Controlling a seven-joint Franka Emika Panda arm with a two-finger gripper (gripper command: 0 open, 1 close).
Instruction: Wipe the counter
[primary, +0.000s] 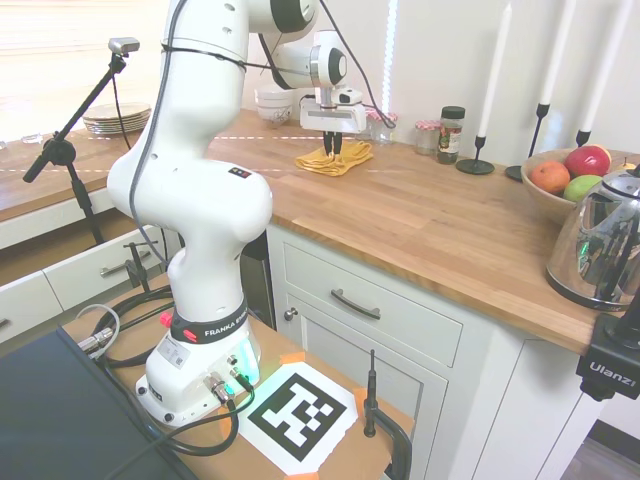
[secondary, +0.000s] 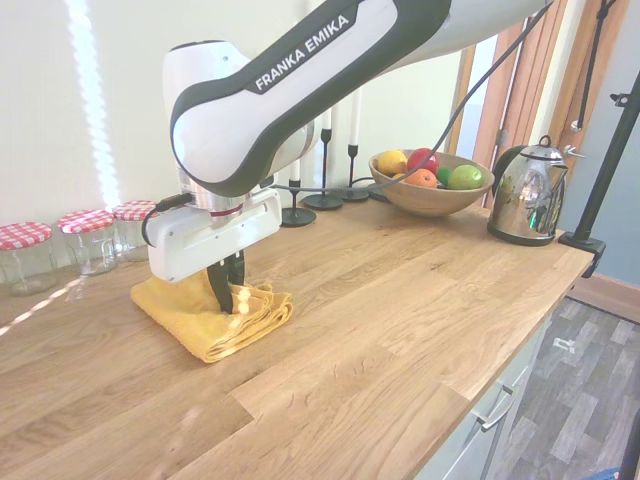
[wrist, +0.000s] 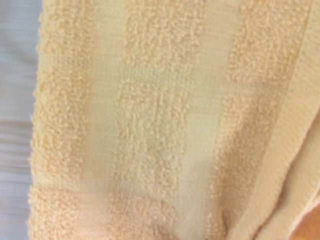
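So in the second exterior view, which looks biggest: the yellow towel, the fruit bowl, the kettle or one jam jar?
1. Yellow towel, though it lies nearest the camera.
2. Fruit bowl.
3. Kettle.
4. Jam jar.

I am looking at the counter (primary: 420, 215). It is a long top made of warm brown wood strips, with a thick edge, sitting flat over white cupboards. A yellow towel (secondary: 205, 315) is lying on it, close to the back wall. The towel is soft and fuzzy, folded into a few layers and a bit bunched up. It is lying flat on the wood. From the wrist view I am seeing the towel's bumpy loops and smoother stripes from very close.
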